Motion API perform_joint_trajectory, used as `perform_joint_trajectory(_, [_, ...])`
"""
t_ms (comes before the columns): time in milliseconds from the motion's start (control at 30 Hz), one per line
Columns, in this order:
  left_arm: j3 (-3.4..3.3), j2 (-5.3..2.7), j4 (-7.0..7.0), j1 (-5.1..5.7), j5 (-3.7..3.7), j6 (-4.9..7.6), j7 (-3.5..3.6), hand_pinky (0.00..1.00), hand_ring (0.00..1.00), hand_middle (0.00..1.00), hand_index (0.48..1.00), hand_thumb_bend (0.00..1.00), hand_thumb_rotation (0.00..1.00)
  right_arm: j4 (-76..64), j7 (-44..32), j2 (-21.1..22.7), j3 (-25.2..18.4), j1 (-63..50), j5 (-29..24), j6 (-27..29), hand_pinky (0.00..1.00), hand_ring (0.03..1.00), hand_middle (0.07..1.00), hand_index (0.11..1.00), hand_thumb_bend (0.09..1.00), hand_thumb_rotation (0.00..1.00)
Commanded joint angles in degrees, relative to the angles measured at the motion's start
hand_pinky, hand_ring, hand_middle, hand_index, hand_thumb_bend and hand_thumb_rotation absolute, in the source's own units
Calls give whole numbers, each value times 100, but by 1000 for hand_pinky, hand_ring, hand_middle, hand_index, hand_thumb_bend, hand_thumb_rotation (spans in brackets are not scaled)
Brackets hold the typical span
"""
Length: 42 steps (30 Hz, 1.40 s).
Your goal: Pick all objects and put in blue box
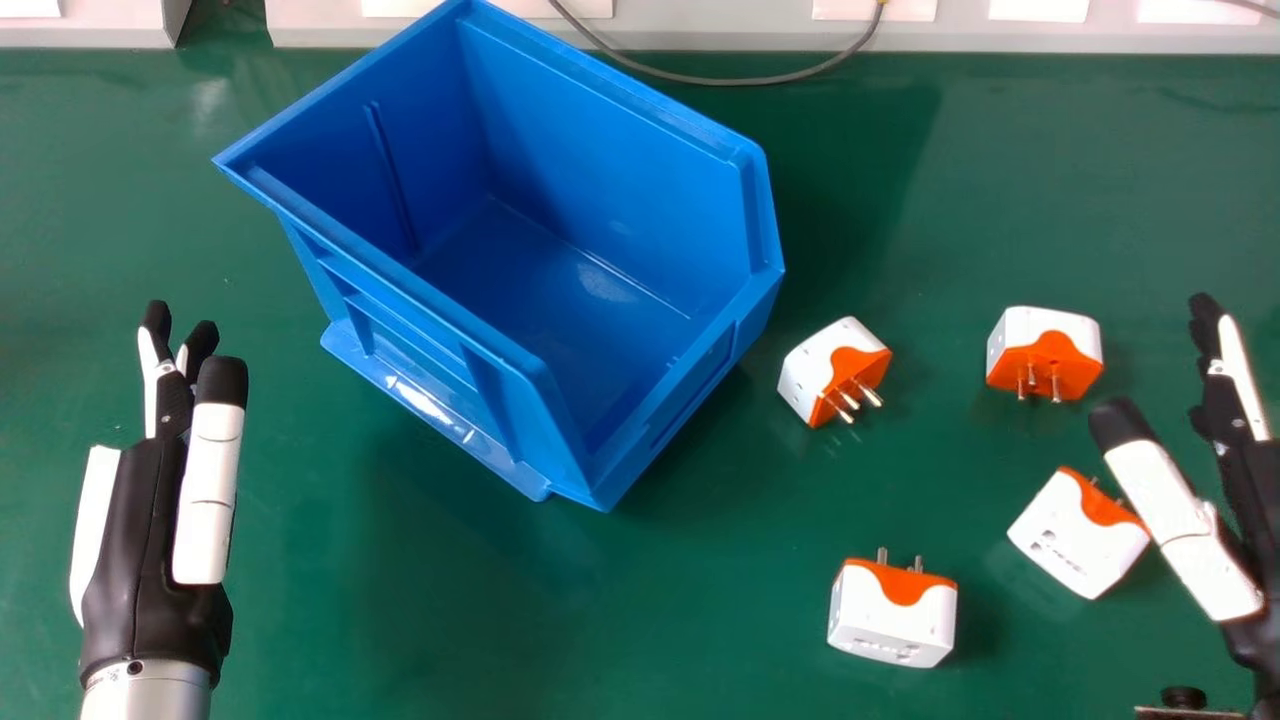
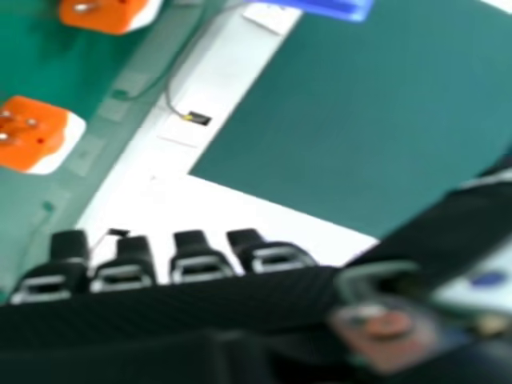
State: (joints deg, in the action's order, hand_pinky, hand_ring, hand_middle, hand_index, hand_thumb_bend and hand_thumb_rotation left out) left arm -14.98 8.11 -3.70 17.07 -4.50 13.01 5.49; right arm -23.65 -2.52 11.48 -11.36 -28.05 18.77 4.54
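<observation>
In the head view the blue box (image 1: 600,290) stands with its inside bare. Right of it on the green table lie white and orange plug adapters: one (image 1: 835,370) near the box, one (image 1: 1045,352) farther right, one (image 1: 1080,535) beside the right hand's thumb, and one (image 1: 892,612) nearest the front. My right hand (image 1: 1245,470) is at the right edge, fingers straight, holding nothing. My left hand (image 1: 150,530) hovers open at the left. In the right hand view two adapters, one (image 2: 104,12) and another (image 2: 40,134), lie beyond the right hand (image 2: 192,260).
A grey cable (image 1: 720,80) loops over the table's back edge, behind the box. Pale panels (image 1: 1000,38) run along that edge. A small dark knob (image 1: 1183,697) shows at the bottom right. The green table (image 1: 450,620) stretches between the left hand and the adapters.
</observation>
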Motion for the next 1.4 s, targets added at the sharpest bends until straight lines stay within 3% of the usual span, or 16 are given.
perform_joint_trajectory(0, [-40, 72, -156, -6, 22, -9, -35, 997, 1000, 1000, 1000, 818, 1000, -237, 123, 67, 1, -33, 210, 32, 886, 983, 999, 991, 460, 961])
perform_joint_trajectory(167, [-54, 89, -52, -64, 2, -6, -40, 999, 1000, 1000, 1000, 814, 1000, -290, 15, 261, 53, -67, 841, -135, 869, 974, 995, 984, 461, 914])
perform_joint_trajectory(433, [-65, 84, -12, -88, -31, 4, -32, 1000, 1000, 1000, 1000, 808, 1000, -1015, -979, 718, 278, -189, 2025, -1278, 887, 977, 999, 990, 505, 921])
perform_joint_trajectory(600, [-57, 77, -114, -22, -36, -8, -19, 1000, 1000, 1000, 1000, 787, 1000, -1255, -1359, 828, 470, -136, 2684, -1747, 908, 966, 1000, 991, 533, 870])
perform_joint_trajectory(767, [-67, 96, -77, -47, -54, -8, 2, 1000, 1000, 1000, 1000, 769, 1000, -1374, -1724, 952, 615, -42, 3232, -2037, 915, 962, 1000, 991, 536, 854])
perform_joint_trajectory(867, [-59, 95, -166, -13, -49, -45, 4, 1000, 1000, 1000, 1000, 755, 1000, -1405, -1978, 1040, 716, 40, 3583, -2182, 918, 961, 1000, 990, 540, 857])
perform_joint_trajectory(967, [-74, 108, -93, -33, -48, -10, 18, 1000, 1000, 1000, 1000, 747, 1000, -1403, -2221, 1082, 771, 146, 3819, -2299, 921, 962, 1000, 991, 545, 848])
perform_joint_trajectory(1067, [-70, 102, -154, -14, -42, -40, 23, 1000, 1000, 1000, 1000, 746, 1000, -1277, -2547, 1194, 830, 366, 4072, -2428, 922, 962, 1000, 990, 548, 842])
perform_joint_trajectory(1200, [-75, 104, -230, 30, -54, -66, 45, 1000, 1000, 1000, 1000, 753, 1000, -1141, -2829, 1283, 894, 598, 4230, -2542, 925, 965, 1000, 986, 557, 757])
perform_joint_trajectory(1367, [-103, 119, -209, 30, -74, -65, 76, 1000, 1000, 1000, 1000, 756, 1000, -1000, -3046, 1343, 955, 821, 4316, -2588, 927, 968, 1000, 982, 565, 688])
